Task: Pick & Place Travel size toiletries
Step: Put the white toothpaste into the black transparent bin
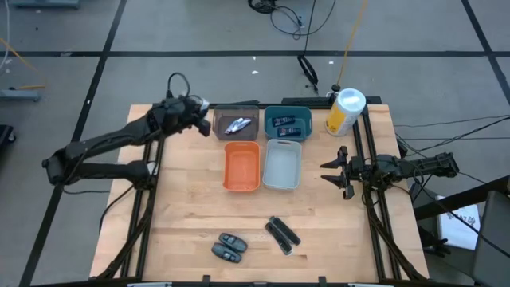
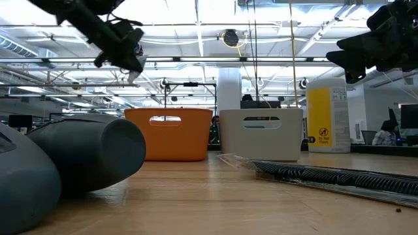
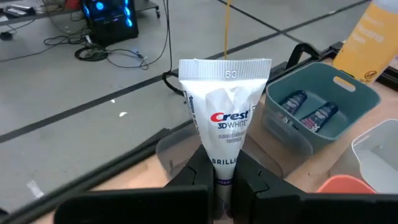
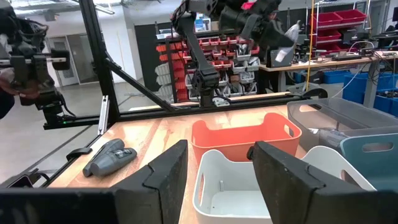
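My left gripper (image 1: 202, 113) hovers at the table's far left, just left of the grey bin (image 1: 237, 123), and is shut on a silvery-white Crest tube (image 3: 225, 118). A second silvery tube (image 1: 237, 125) lies in the grey bin. Two dark blue tubes (image 1: 287, 123) lie in the teal bin (image 1: 307, 112). Two dark grey ovals (image 1: 227, 245) and two slim black bars (image 1: 281, 233) lie flat on the table near its front edge. My right gripper (image 1: 339, 169) waits open at the table's right side, holding nothing. My left gripper pinches the tube's narrow end (image 3: 224, 163) between its two fingers (image 3: 198, 174). The tube sticks straight out beyond the fingertips, with its wide crimped end (image 3: 225, 67) farthest from them. It is lifted clear of the table and the bins.
An orange bin (image 1: 242, 166) and a white bin (image 1: 281, 163) stand side by side in front of the grey and teal bins. A large yellow-and-white canister (image 1: 345, 110) stands at the far right. Bare wood lies between the bins and the items near the front.
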